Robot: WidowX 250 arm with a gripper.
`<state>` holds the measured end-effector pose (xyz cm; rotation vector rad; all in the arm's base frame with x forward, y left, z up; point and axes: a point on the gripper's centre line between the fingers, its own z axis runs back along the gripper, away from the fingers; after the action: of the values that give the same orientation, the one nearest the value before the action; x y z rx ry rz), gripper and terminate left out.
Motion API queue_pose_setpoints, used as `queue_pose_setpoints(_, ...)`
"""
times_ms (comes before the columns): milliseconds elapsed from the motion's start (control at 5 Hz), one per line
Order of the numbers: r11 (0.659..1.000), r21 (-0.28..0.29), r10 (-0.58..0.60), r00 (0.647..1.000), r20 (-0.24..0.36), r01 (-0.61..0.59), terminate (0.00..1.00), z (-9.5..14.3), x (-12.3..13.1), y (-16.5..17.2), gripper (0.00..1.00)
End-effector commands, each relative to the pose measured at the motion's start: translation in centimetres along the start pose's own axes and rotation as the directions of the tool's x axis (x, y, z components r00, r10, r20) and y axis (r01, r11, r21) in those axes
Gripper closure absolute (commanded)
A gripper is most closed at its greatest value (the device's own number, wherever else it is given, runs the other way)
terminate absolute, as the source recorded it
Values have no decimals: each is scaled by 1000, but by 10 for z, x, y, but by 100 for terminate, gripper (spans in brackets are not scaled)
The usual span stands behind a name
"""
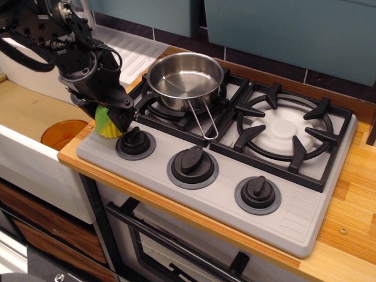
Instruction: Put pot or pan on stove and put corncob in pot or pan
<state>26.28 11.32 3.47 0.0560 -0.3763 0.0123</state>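
- An orange disc [63,133] is lying in the sunken basin at the far left, below the edge of the wooden desk [352,194].
- The black gripper [115,119] is sitting low over the stove's [223,194] front left corner, and its fingers are closing around the corncob [104,122] (only a sliver of green husk and yellow kernels is showing under the black body).
- The corncob is staying at the grey surface of the stove, just left of the leftmost knob [135,141]; whether it is resting there or lifted a little cannot be told.
- The pan [185,79] is sitting on the left burner, empty, with its wire handle pointing toward the front between the two grates.
- The middle knob [192,164] and right knob [258,192] are lining the front edge, and the right burner [285,130] is standing bare.
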Motion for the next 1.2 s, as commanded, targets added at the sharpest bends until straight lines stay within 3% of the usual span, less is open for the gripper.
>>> queue_pose_setpoints(0,1000,28,-11,1000,14,11,0,26,20,5,100)
queue_pose_setpoints(600,997,71,-40,998,-43,43,0,82,59,15,100)
queue_pose_setpoints(1000,999,34,23,998,-52,-22,0,101,95,-10,100)
